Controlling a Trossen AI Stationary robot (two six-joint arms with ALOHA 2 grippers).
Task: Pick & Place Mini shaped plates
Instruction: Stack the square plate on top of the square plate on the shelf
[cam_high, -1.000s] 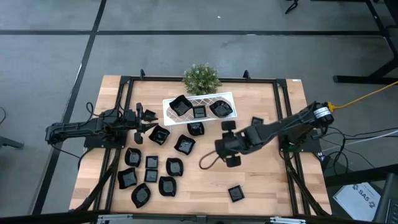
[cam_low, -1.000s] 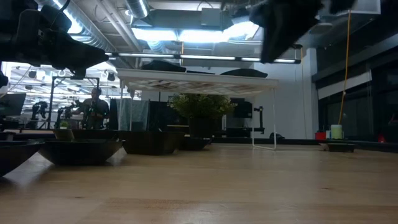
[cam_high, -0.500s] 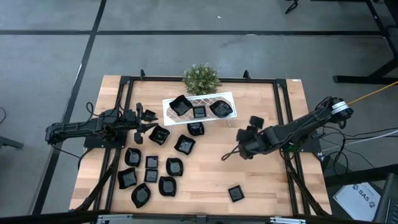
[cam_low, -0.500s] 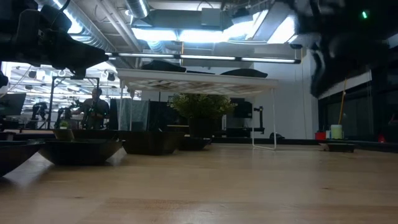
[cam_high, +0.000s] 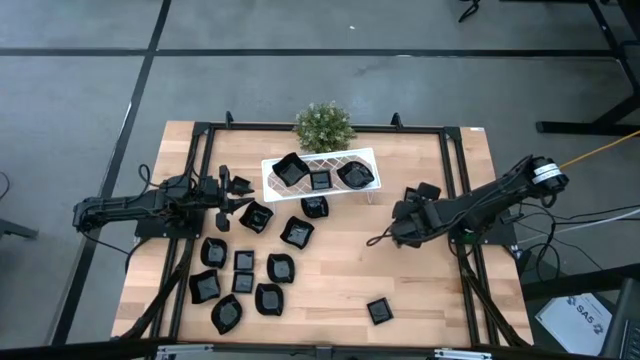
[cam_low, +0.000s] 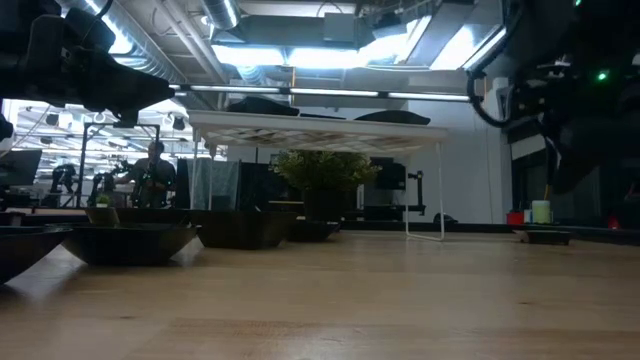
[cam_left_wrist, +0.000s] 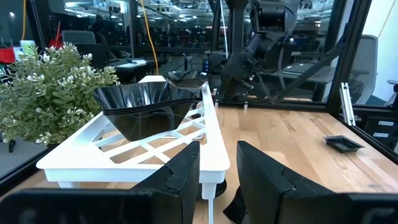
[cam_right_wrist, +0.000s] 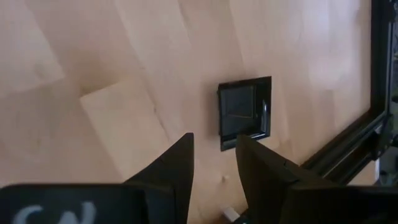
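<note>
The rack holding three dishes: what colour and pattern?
White rack, open lattice; clearest in the left wrist view.

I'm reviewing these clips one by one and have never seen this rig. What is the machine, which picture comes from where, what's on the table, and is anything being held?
Two dark robot arms work at a wooden table. One picture looks straight down, one looks level across the tabletop, and one comes from each wrist. A white rack carries three small black plates; more plates lie loose beneath and left of it. A green plant stands behind the rack. The left gripper waits by the rack's left end, open and empty. The right gripper hangs open and empty over a square plate near the table's right edge.
</note>
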